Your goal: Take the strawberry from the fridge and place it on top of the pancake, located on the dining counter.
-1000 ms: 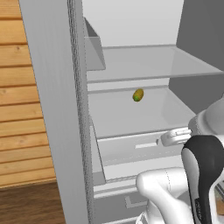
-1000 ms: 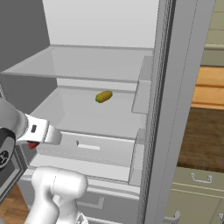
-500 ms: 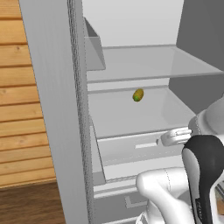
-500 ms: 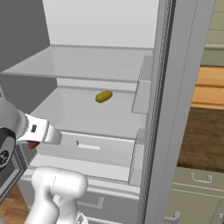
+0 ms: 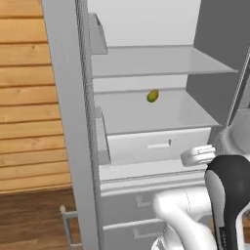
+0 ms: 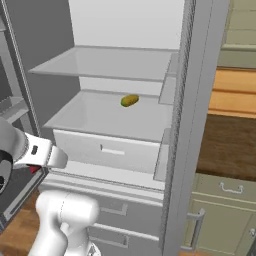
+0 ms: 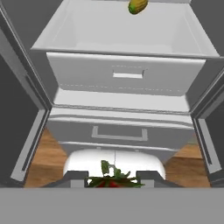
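The strawberry [image 7: 112, 176], red with green leaves, sits between my two finger tips at the bottom of the hand view, and my gripper [image 7: 113, 180] is shut on it. In the right base view a bit of the red strawberry [image 6: 34, 169] shows under my hand at the left, in front of the open fridge [image 6: 176, 125]. From the left base view my hand [image 5: 199, 155] hangs before the fridge's inner drawer [image 5: 156, 144]. The pancake and the dining counter are out of view.
A yellow-green oval fruit [image 5: 153, 95] lies on the fridge's lower shelf [image 6: 100, 117]. An open fridge door [image 5: 68, 122] stands to the left, another on the right. Two lower drawers [image 7: 120, 131] are closed. Wooden wall panels [image 5: 29, 97] and pale cabinets [image 6: 225, 200] flank the fridge.
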Motion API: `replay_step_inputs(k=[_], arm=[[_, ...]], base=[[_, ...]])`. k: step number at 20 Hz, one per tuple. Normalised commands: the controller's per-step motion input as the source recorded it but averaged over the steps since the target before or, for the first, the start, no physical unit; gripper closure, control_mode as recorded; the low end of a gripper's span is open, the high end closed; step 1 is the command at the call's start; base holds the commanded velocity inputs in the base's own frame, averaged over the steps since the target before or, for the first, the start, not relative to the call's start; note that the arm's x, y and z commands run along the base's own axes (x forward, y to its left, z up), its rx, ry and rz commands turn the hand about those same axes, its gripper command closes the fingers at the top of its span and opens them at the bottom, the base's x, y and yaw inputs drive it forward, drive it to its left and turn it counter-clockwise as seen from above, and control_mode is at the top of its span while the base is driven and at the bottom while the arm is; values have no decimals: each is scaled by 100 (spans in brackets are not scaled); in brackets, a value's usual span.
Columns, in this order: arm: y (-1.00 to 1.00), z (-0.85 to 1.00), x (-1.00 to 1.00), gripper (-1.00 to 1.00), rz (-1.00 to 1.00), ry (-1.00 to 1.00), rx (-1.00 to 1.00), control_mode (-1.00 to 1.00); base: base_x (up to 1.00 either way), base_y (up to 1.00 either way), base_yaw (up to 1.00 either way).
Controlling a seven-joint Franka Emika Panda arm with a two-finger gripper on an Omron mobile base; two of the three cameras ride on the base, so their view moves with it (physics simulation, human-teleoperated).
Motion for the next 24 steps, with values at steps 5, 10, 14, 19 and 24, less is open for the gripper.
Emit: replay_step_inputs(k=[5, 10, 14, 19, 24], arm=[[0, 0, 0, 100, 0, 0, 0, 100], [0, 0, 0, 100, 0, 0, 0, 100], [0, 0, 0, 100, 0, 0, 0, 100], [0, 0, 0, 100, 0, 0, 0, 100], [0, 0, 0, 100, 0, 0, 0, 100]], base=[[-37, -26, 57], [-56, -30, 56], [-88, -18, 53], [-90, -4, 53], [-86, 0, 48]])
